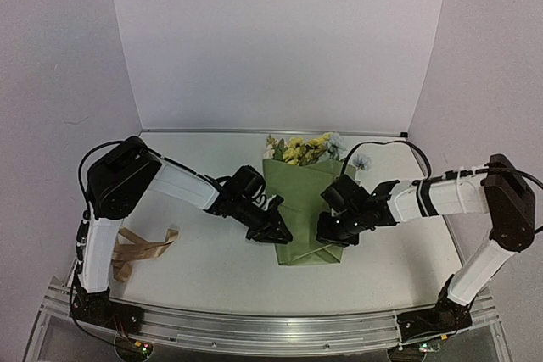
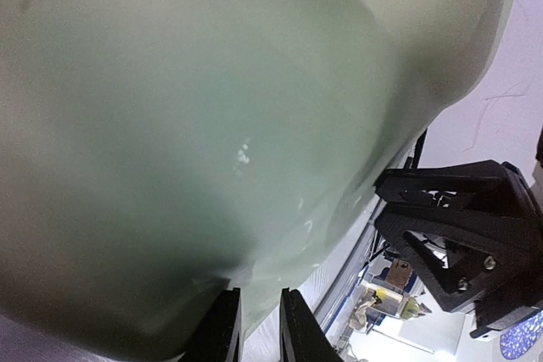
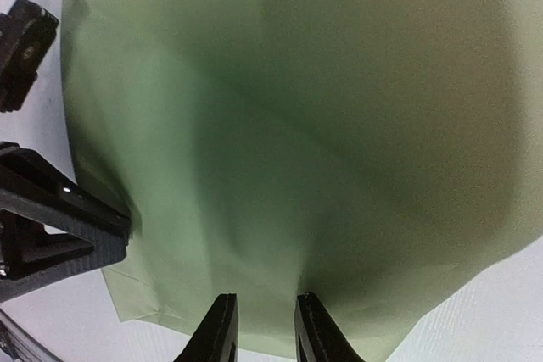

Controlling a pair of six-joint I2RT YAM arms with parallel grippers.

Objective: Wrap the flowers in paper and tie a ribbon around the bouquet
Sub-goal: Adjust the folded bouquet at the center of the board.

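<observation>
The bouquet (image 1: 302, 214) lies mid-table as a folded cone of olive-green paper (image 1: 297, 188). The flowers (image 1: 305, 150), yellow and pale blue, stick out of its far end. My left gripper (image 1: 278, 233) sits at the cone's lower left edge. In its wrist view the jaws (image 2: 260, 294) stand a narrow gap apart, straddling the paper (image 2: 212, 125) edge, with table showing between them. My right gripper (image 1: 333, 236) rests at the lower right side. Its jaws (image 3: 265, 298) are apart over the paper (image 3: 322, 125), pinching nothing. The ribbon (image 1: 140, 252) lies loosely looped at the left, apart from both grippers.
White walls close the table at the back and both sides. An aluminium rail (image 1: 271, 328) runs along the near edge. The right arm's black housing (image 2: 458, 235) shows in the left wrist view, and the left arm's housing (image 3: 51, 226) in the right wrist view.
</observation>
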